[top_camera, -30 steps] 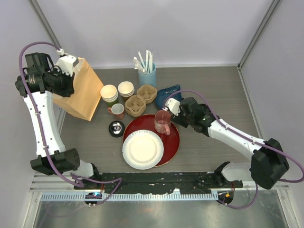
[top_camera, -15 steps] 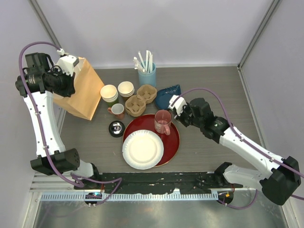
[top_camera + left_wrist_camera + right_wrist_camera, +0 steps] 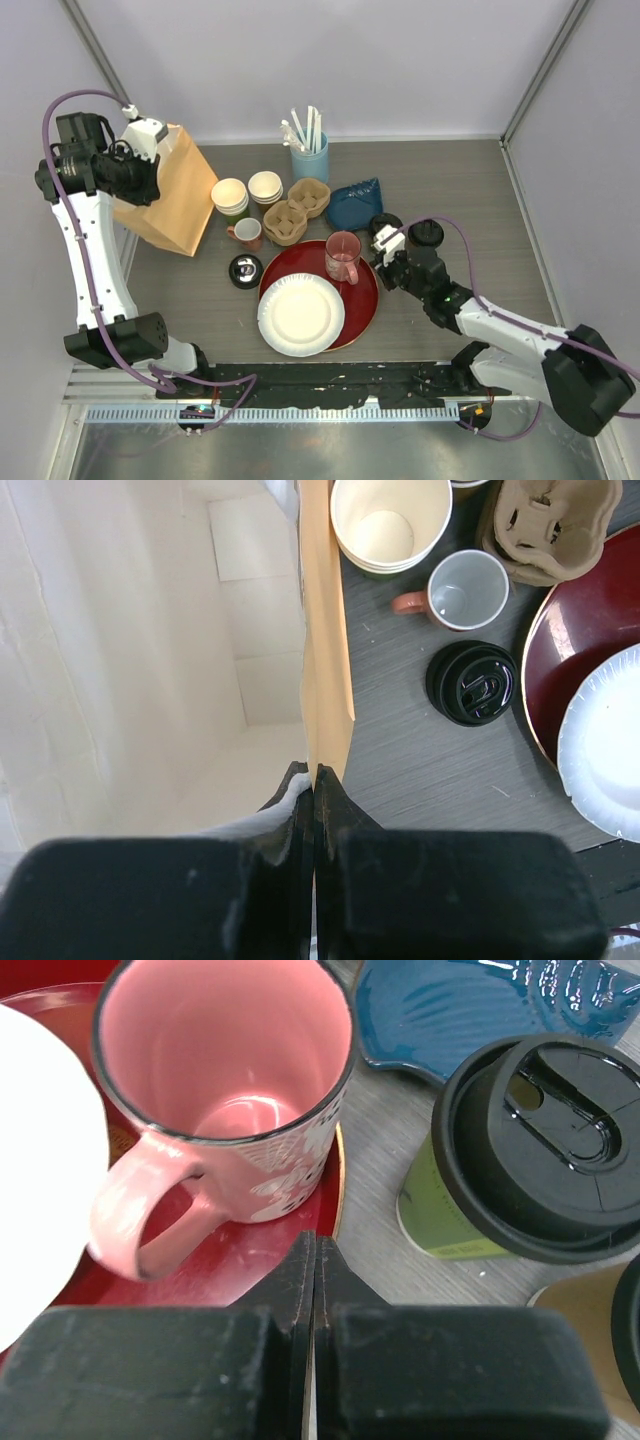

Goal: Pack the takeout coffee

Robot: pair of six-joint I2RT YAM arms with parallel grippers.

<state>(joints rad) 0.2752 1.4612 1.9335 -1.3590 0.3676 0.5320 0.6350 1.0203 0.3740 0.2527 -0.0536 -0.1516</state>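
Observation:
Two takeout coffee cups with black lids stand right of the red tray [image 3: 372,292]. One is green-sided [image 3: 440,1215] [image 3: 385,221]. The other is kraft-brown [image 3: 585,1310] [image 3: 427,233] and mostly cut off in the right wrist view. My right gripper [image 3: 315,1245] [image 3: 380,258] is shut on nothing, its tips over the tray's right rim between the pink mug [image 3: 225,1080] and the green cup. My left gripper [image 3: 315,772] [image 3: 150,180] is shut on the rim of the open brown paper bag [image 3: 325,630] [image 3: 178,205] at the far left.
The pink mug [image 3: 342,257] and a white paper plate [image 3: 300,315] sit on the tray. Behind are a blue dish [image 3: 355,205], cardboard cup carriers [image 3: 295,212], stacked lidless cups [image 3: 230,197], a small mug [image 3: 245,235] and a blue holder [image 3: 310,155]. A black-lidded item [image 3: 245,270] sits left of the tray.
My right gripper has moved toward the near side, closer to the pink mug, and closed. The mug stays on the tray. The two lidded cups now show. The left arm has not moved.

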